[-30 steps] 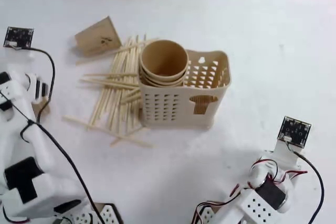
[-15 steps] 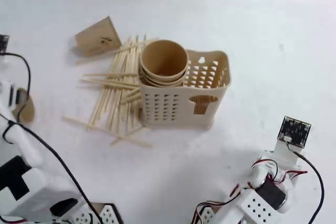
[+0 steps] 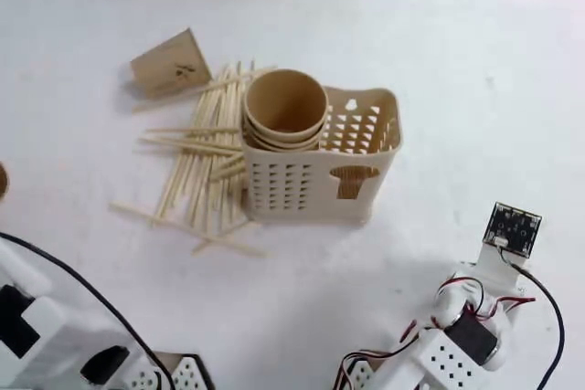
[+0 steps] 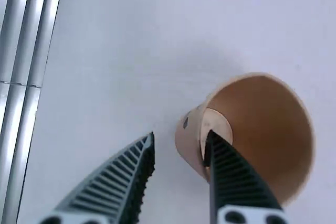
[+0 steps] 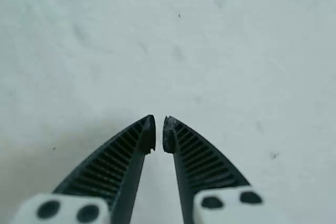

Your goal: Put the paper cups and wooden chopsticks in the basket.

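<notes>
A: We start with the white table (image 3: pixel 475 70), which carries everything. In the left wrist view, grey slats (image 4: pixel 21 51) run beyond its edge. 2 arms sit at the near side: the left arm (image 3: pixel 37 344) at one corner, the right arm (image 3: pixel 462 340) at the other.

B: Next we have the basket (image 3: pixel 320 180), upright mid-table and well apart from both arms. The stacked cups (image 3: pixel 285 107) fill its left end with their rims above the wall. The perforated wall hides their lower parts from us.

A: The chopsticks (image 3: pixel 196 171) lie in a loose heap on the table against the basket's left wall. At the heap's far end, the spare cup (image 3: pixel 169 63) lies on its side.

B: The loose cup (image 4: pixel 262 129) stands upright, its mouth and inner bottom facing the left wrist camera. From above we get just a brown sliver of it at the table's left edge.

A: The left gripper (image 4: pixel 179 139) gapes wide and clamps nothing. 1 of its fingers (image 4: pixel 226 177) crosses the cup's mouth, and the cup's near wall sits in the gap. We cannot tell whether they touch.

B: The right gripper (image 5: pixel 159 124) hangs over bare table, tips almost meeting, with nothing between them.
</notes>
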Robot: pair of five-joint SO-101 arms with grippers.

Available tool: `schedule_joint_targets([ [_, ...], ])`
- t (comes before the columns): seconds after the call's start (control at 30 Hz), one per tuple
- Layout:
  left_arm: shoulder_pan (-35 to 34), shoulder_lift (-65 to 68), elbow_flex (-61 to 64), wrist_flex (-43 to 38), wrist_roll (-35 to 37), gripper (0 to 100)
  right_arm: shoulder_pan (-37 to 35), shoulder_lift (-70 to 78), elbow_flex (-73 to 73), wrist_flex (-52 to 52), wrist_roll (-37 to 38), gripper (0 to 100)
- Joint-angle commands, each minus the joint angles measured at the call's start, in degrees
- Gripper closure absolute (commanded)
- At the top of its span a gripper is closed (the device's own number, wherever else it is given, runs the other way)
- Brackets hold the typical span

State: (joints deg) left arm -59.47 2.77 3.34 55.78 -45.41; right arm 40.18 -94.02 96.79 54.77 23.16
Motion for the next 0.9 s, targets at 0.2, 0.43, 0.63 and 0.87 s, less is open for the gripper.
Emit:
schedule_joint_targets([
  [0.2,-3.9,12.4,-1.4,-7.7,-2.2,83,0.5,0.0,0.4,-0.7,-0.4,95.3],
  [0.43,-4.1,19.8,-3.7,-7.5,-1.6,98,0.3,-0.1,0.4,-0.7,-0.4,95.2],
  [0.63,-2.0,15.2,-10.9,2.5,3.7,98,0.3,-0.1,0.4,-0.7,-0.4,95.2],
  [0.87,6.5,3.5,-20.8,20.7,10.8,98,0.3,-0.2,0.4,-0.7,-0.4,95.3],
])
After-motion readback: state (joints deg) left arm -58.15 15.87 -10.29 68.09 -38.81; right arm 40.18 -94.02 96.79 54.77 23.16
